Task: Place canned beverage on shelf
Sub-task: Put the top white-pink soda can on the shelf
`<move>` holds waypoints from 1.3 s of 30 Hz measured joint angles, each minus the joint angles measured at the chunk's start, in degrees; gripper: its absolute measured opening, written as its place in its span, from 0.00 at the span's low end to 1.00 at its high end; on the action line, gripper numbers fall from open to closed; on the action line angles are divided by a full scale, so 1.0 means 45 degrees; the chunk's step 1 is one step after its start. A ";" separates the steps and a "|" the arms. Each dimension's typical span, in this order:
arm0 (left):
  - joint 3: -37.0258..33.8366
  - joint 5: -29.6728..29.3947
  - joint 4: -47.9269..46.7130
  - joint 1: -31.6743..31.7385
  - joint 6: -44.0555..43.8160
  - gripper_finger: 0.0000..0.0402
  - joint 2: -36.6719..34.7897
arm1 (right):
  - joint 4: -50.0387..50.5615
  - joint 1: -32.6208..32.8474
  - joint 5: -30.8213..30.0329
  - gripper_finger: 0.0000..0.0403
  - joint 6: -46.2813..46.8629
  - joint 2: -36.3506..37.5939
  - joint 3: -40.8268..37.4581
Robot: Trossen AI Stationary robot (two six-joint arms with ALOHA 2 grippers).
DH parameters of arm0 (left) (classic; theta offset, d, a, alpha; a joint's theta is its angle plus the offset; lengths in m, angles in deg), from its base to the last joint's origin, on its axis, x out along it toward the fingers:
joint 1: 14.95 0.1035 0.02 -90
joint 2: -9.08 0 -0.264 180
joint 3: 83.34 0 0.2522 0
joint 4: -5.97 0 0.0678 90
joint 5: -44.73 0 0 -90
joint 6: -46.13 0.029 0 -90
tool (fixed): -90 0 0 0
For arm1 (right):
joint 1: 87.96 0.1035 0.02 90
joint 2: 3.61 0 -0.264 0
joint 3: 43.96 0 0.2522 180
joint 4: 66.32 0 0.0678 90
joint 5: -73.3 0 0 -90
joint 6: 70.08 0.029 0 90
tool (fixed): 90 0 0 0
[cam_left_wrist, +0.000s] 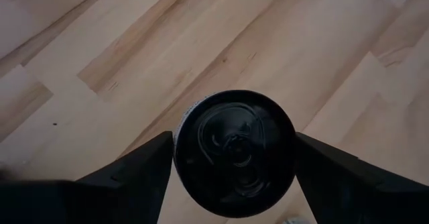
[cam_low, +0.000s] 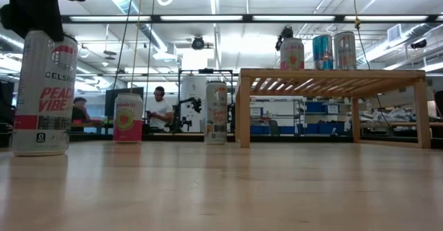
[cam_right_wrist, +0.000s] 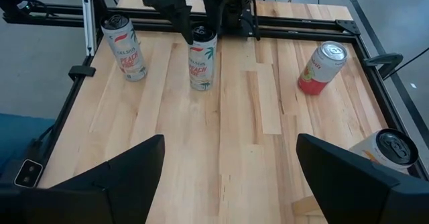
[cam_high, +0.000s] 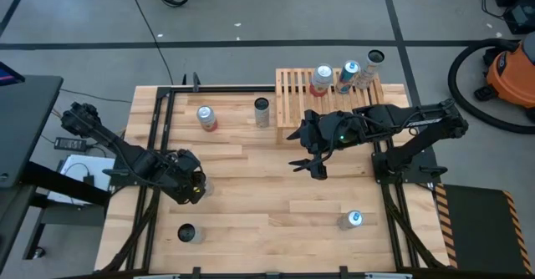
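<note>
A white "Peach Vibe" can (cam_low: 41, 93) with a black top (cam_left_wrist: 234, 153) stands near the table's left side. My left gripper (cam_high: 191, 187) is shut on it from above. In the high view the gripper hides the can. My right gripper (cam_high: 311, 164) hangs open above the table's middle, in front of the shelf, with nothing between its fingers (cam_right_wrist: 154, 150). The shelf (cam_high: 292, 95), a light-wood slatted rack, stands at the far right with three cans (cam_low: 322, 51) upright on its slats. My left gripper pinches the can's upper side wall (cam_left_wrist: 179, 127) between its two fingers, one on each side just under the rim. The fingers (cam_right_wrist: 181, 16) come from above, slanting down. The can stands upright with its base (cam_low: 40, 151) at the table top.
A pink can (cam_high: 206, 118) and a white can (cam_high: 262, 112) stand at the far middle. Another Peach Vibe can (cam_high: 186, 233) stands near the front left, and a blue-topped can (cam_high: 353, 220) at the front right. Black frame rails (cam_high: 159, 145) run along both sides of the table.
</note>
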 joint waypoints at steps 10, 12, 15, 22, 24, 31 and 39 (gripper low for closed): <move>-0.0034 -0.0266 0.0320 0.0359 0.0237 0.73 0.0103 | 0.0150 0.0003 -0.0001 0.86 0.0000 0.0000 0.0000; -0.0039 -0.0336 0.0330 0.0355 0.0228 0.73 0.0103 | 0.0295 0.0004 -0.0001 0.86 0.0000 0.0000 0.0000; -0.0039 -0.0399 0.0330 0.0349 0.0231 0.73 0.0103 | 0.0403 0.0002 -0.0001 0.86 0.0003 0.0000 0.0000; -0.0049 -0.0903 0.0326 0.0359 0.0293 0.73 0.0290 | 0.0393 0.0000 -0.0001 0.86 0.0005 0.0000 0.0000; -0.0029 -0.0957 0.0261 0.0359 0.0291 0.71 0.0365 | 0.0391 0.0004 -0.0001 0.86 0.0005 0.0000 0.0000; -0.0010 -0.0982 0.0198 0.0359 0.0622 0.64 0.0414 | 0.0385 0.0004 -0.0001 0.86 0.0005 0.0000 0.0000; 0.0062 -0.0760 0.0256 0.0567 0.1566 0.64 0.0401 | 0.0379 0.0001 -0.0001 0.86 0.0005 0.0000 0.0000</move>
